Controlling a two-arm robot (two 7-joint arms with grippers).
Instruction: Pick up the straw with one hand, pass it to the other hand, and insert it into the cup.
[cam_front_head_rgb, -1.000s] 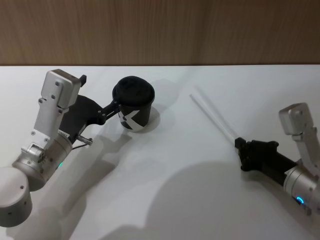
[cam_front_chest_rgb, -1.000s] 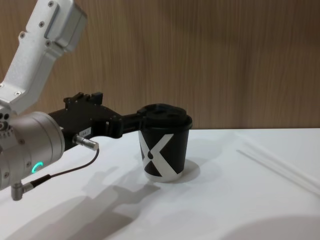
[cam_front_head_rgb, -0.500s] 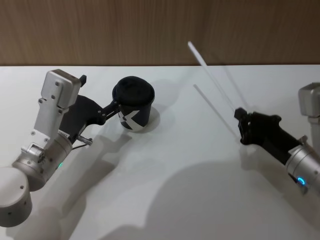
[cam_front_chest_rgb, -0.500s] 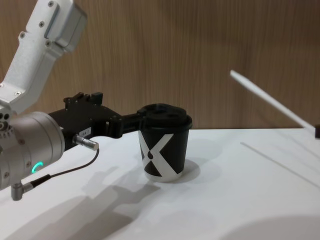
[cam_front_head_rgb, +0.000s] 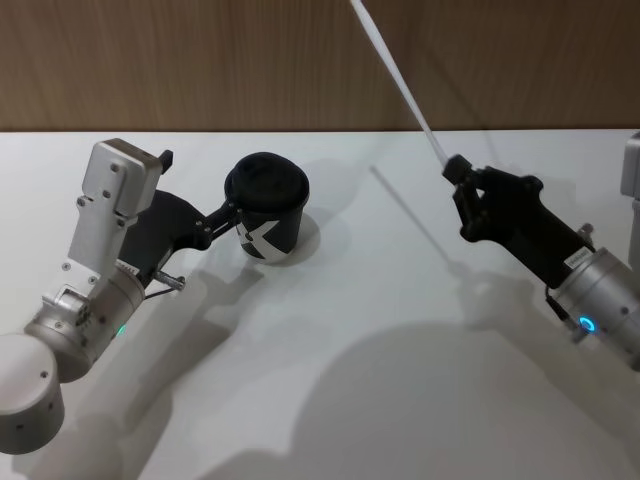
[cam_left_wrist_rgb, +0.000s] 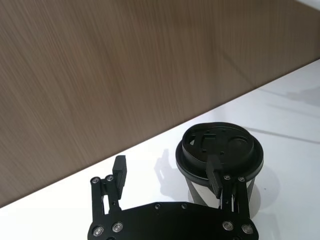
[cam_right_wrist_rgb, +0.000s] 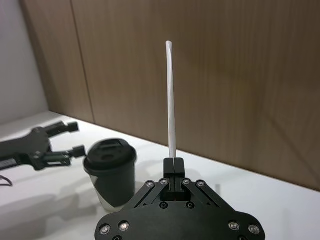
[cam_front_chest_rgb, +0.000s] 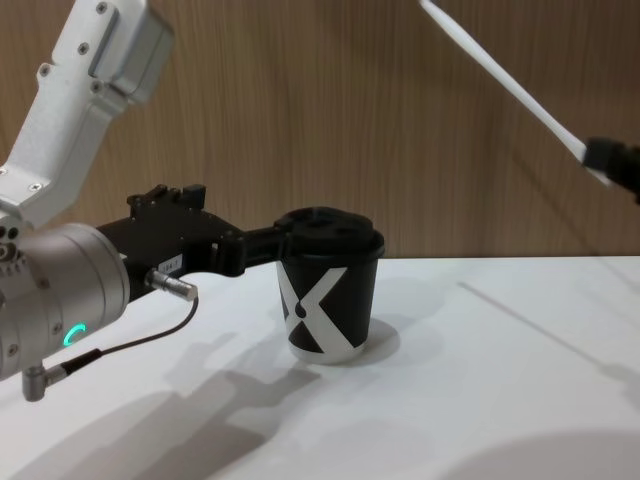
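The black cup (cam_front_head_rgb: 268, 205) with a white X stands upright on the table at the back left, its lid on (cam_left_wrist_rgb: 218, 147) (cam_front_chest_rgb: 330, 290). My left gripper (cam_front_head_rgb: 200, 185) (cam_left_wrist_rgb: 167, 170) is open beside it. One of its fingers (cam_front_chest_rgb: 262, 243) rests against the cup's rim and the other stands free. My right gripper (cam_front_head_rgb: 458, 168) (cam_right_wrist_rgb: 173, 162) is shut on the lower end of the white straw (cam_front_head_rgb: 395, 75) (cam_right_wrist_rgb: 170, 100) (cam_front_chest_rgb: 500, 70). It holds the straw in the air at the right. The straw slants up and back, above and right of the cup (cam_right_wrist_rgb: 111, 170).
A wood-panel wall (cam_front_head_rgb: 200, 60) runs along the back edge of the white table (cam_front_head_rgb: 350, 380). A thin dark cable with a metal plug (cam_front_chest_rgb: 170, 285) hangs from my left wrist. Open table lies between the two arms and in front of the cup.
My right gripper has lifted the straw off the table and carried it up and toward the back wall, with the straw now pointing high. The left arm and the cup have not moved.
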